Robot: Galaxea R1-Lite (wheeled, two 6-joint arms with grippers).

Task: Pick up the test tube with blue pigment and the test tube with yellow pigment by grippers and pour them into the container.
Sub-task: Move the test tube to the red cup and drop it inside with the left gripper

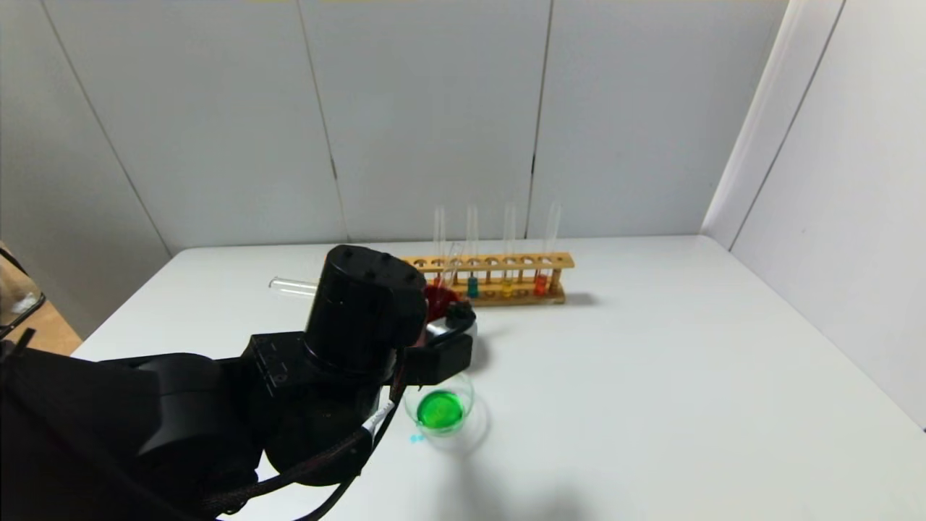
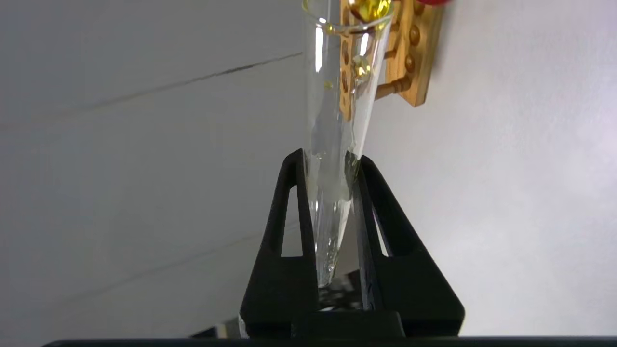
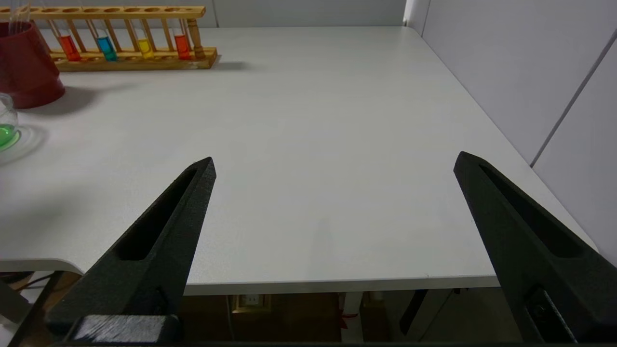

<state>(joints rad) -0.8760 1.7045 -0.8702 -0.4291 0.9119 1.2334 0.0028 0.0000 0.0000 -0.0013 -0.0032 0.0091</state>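
The big black left arm (image 1: 318, 362) hides its own gripper in the head view. It covers part of the red cup (image 1: 439, 298) and the beaker's (image 1: 466, 394) left rim. The tube's (image 2: 337, 120) mouth is cut off at the top of the left wrist view.

Head camera looks down; wrist cameras sit close (all show rack (image 1: 492, 278)).

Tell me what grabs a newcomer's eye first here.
The vivid green liquid in the container at the table's near middle stands out first. Beside it, the left gripper clamps an almost emptied test tube with yellow droplets. At the back, the wooden rack shows red, blue, yellow and orange tubes.
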